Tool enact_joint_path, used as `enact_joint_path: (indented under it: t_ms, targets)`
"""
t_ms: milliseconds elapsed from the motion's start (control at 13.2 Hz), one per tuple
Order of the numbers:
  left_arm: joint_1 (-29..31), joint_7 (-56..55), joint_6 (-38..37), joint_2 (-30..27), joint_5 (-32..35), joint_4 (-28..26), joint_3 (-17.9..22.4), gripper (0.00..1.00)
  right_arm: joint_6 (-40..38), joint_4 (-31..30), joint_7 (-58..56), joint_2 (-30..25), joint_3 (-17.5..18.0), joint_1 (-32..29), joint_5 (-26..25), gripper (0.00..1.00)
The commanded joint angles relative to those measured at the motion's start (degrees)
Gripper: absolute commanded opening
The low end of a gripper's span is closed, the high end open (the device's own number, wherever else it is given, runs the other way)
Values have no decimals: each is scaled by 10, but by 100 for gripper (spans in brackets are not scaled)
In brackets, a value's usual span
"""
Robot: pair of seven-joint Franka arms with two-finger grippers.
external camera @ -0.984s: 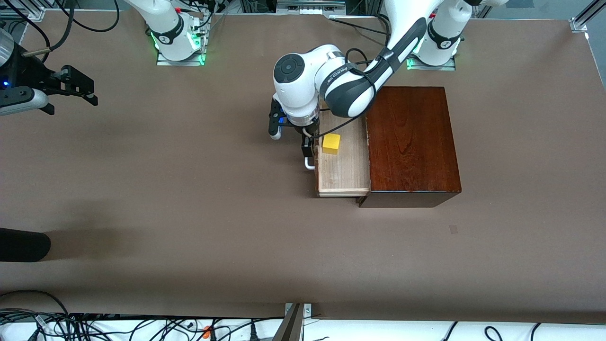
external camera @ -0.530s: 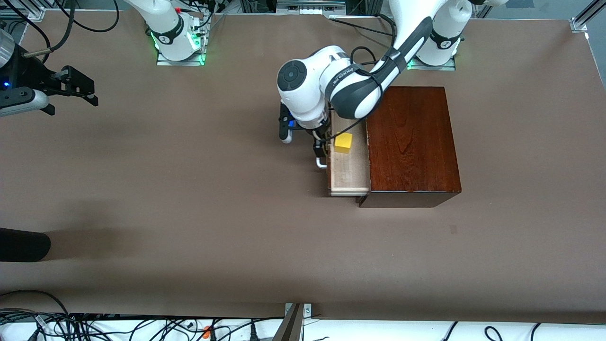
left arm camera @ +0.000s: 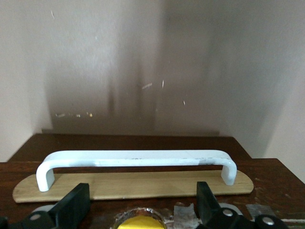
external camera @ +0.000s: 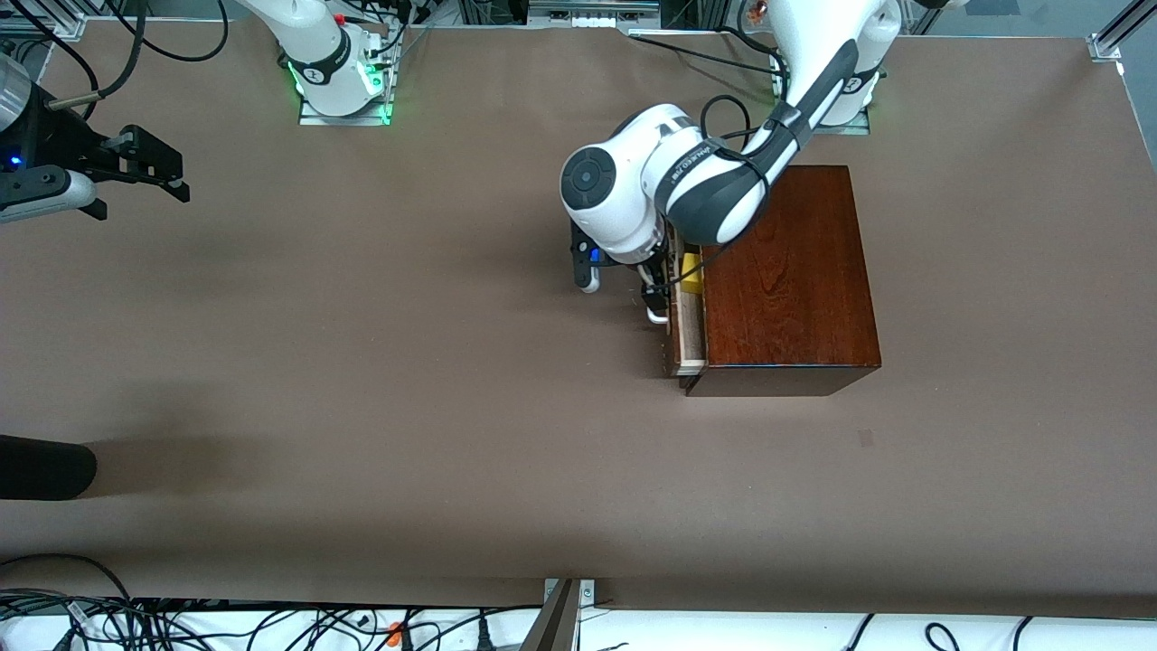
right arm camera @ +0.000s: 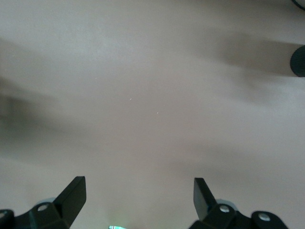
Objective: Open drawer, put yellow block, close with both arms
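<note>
The dark reddish-brown box point(external camera: 786, 271) stands toward the left arm's end of the table. Its drawer point(external camera: 689, 334) sticks out only as a thin pale strip. The yellow block point(external camera: 691, 271) lies in that strip, partly under the box's top. My left gripper point(external camera: 658, 291) is open at the drawer's dark front, by the white handle point(external camera: 660, 316). In the left wrist view the handle point(left arm camera: 138, 157) lies just past the open left gripper point(left arm camera: 140, 202), not between its fingers. My right gripper point(external camera: 149, 167) waits open over bare table at the right arm's end, and in its own view the right gripper point(right arm camera: 138, 195) holds nothing.
A black rounded object point(external camera: 45, 466) lies at the table's edge on the right arm's end, nearer the front camera. Cables point(external camera: 181, 624) run along the table's near edge. Brown table point(external camera: 407, 362) spreads between the box and the right gripper.
The drawer has slid most of the way into the box, carrying the yellow block with it. The left gripper moved with the drawer's front toward the box. The right arm has stayed still.
</note>
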Motion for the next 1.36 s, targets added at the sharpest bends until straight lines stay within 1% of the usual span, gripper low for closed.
enact_joint_path:
  t_ms: [0, 227, 454, 681, 833, 909, 1060, 1136, 1287]
  targets:
    - [25, 9, -27, -26, 15, -35, 5, 100, -6, 4, -6, -2, -1, 3, 1, 100]
    - [27, 9, -49, -26, 39, -34, 2, 100, -6, 4, -6, -2, -1, 3, 2, 100]
    - [12, -14, -30, -21, 38, -23, 0, 100, -5, 4, -6, -2, -1, 3, 2, 100]
    - [-16, -124, 33, -17, 27, 4, -3, 100, -6, 4, -6, -2, -1, 2, 3, 100]
    - [-43, -231, 47, -17, 25, 29, -3, 100, -6, 4, -6, -2, -2, 2, 3, 100]
    - [-51, -285, 47, -18, 14, 47, -3, 100, -6, 4, -6, -2, -2, 3, 3, 100]
    - [-47, -384, 41, -25, -7, 85, -3, 100, -6, 4, -6, -2, -1, 3, 3, 100]
    - [-40, -415, 33, -44, -14, 93, -1, 100, -7, 4, -6, -2, -2, 3, 3, 100]
    - [-6, -456, -1, -83, -44, 97, 1, 100, -6, 4, -6, -2, -2, 2, 3, 100]
